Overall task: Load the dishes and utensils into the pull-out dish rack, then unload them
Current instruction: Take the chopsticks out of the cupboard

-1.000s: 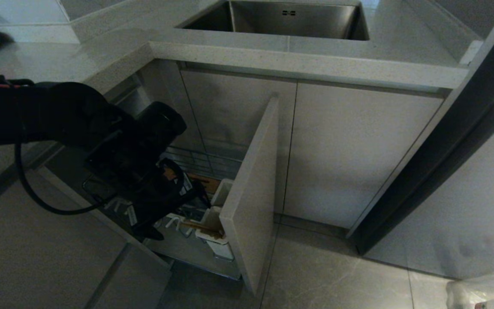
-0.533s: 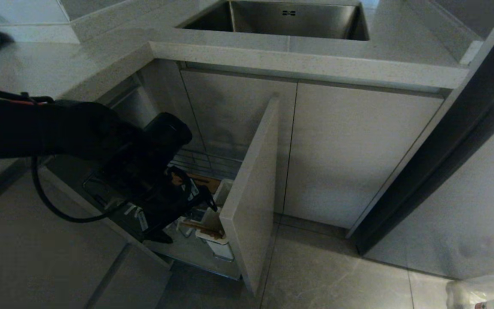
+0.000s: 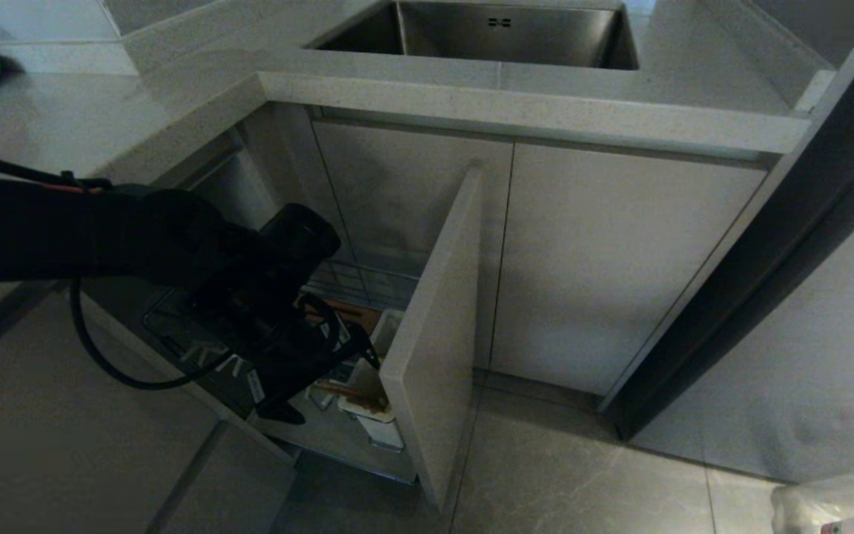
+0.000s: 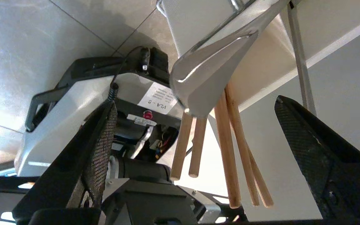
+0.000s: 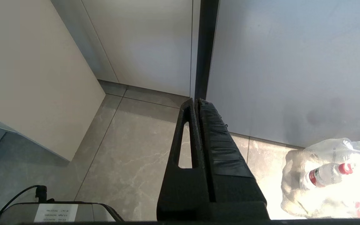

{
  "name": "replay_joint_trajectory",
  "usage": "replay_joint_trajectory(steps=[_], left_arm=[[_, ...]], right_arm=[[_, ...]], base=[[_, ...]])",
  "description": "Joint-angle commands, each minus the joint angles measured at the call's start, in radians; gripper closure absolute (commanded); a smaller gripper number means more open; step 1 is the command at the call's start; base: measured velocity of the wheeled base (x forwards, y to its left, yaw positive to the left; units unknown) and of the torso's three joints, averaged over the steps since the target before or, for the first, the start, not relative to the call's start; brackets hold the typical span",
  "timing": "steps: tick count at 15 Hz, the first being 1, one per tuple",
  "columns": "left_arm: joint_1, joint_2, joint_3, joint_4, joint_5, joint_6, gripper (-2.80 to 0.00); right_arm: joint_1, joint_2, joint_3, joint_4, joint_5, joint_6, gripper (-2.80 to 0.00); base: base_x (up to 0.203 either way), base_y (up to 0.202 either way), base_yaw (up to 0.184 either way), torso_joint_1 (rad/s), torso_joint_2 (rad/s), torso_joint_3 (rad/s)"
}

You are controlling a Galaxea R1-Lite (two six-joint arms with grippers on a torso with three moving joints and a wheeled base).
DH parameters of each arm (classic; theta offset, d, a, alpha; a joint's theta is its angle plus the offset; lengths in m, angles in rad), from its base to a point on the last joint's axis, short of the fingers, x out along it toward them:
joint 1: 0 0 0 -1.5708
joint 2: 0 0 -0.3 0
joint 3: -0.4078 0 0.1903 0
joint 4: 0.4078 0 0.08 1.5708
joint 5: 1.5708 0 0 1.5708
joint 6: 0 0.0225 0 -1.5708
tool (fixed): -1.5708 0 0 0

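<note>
Reaching down from the left of the head view, the left gripper (image 3: 338, 363) is seen over the pull-out dish rack (image 3: 356, 285), its jaws spread wide with nothing between them. In the left wrist view the two dark fingers (image 4: 320, 156) are set well apart on either side of the chopsticks (image 4: 230, 147) and the silver scoop (image 4: 211, 81), whose handle ends stick out of the white utensil cup (image 3: 375, 415); neither finger is touching them. A white label on the robot's base (image 4: 73, 103) carries print that is partly readable as "VLA". The cup is placed just inside the beige door front (image 3: 434, 326), which leaves only a narrow gap on that side, while open floor (image 3: 620, 475) is left to the right. Compared with a second earlier, the arm has been shifted slightly lower and to the right, toward the cup. The right gripper (image 5: 198, 103) is held pressed shut above the floor tiles, near a clear bag of bottles (image 5: 330, 175)
</note>
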Motion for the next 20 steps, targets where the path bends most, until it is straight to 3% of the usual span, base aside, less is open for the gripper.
replay_joint_trajectory(steps=[1, 5, 7, 20], left_arm=[[-0.007, -0.005, 0.001, 0.005, 0.002, -0.013, -2.80], [-0.015, -0.002, 0.005, 0.003, 0.003, -0.015, -2.80], [-0.015, -0.002, 0.005, 0.005, 0.005, -0.015, 0.00], [-0.015, -0.004, 0.003, 0.000, 0.006, -0.018, 0.00]], right_arm=[[0.000, 0.000, 0.000, 0.000, -0.001, 0.001, 0.00], [0.000, 0.000, 0.000, 0.000, 0.000, 0.000, 0.00], [0.000, 0.000, 0.000, 0.000, 0.000, 0.001, 0.00], [0.000, 0.000, 0.000, 0.000, 0.000, 0.001, 0.00]], base=[[0.000, 0.000, 0.000, 0.000, 0.00, 0.000], [0.000, 0.000, 0.000, 0.000, 0.00, 0.000], [0.000, 0.000, 0.000, 0.000, 0.00, 0.000], [0.000, 0.000, 0.000, 0.000, 0.00, 0.000]])
